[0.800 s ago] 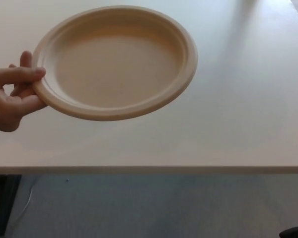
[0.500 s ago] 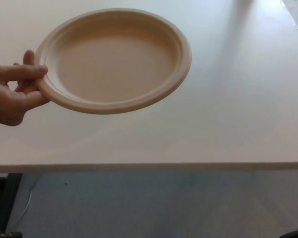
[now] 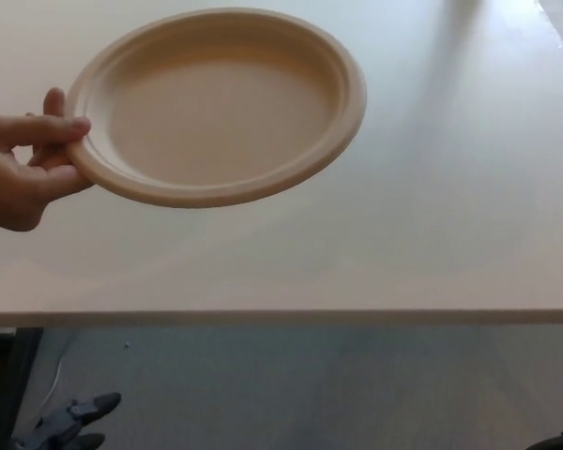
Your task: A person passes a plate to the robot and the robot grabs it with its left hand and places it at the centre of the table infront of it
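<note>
Plate [image 3: 220, 103] held aloft at left rim by person's hand [image 3: 23, 169]; judged light, stiff, thin. Right rim free for grasping. Left hand [image 3: 70, 422] glimpsed low, fingers indistinct; right hand barely visible.

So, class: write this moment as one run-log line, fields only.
phase: handover pending | plate: held above table by person's hand | left hand: low, below table edge | right hand: barely visible

A person's hand [image 3: 19, 173] enters from the left edge and pinches the rim of a tan plate [image 3: 216, 105], held tilted above the pale table [image 3: 432, 216]. Below the table's near edge lies grey floor [image 3: 310, 384]. The robot's left hand [image 3: 68, 424] shows at bottom left, low and well apart from the plate.
</note>
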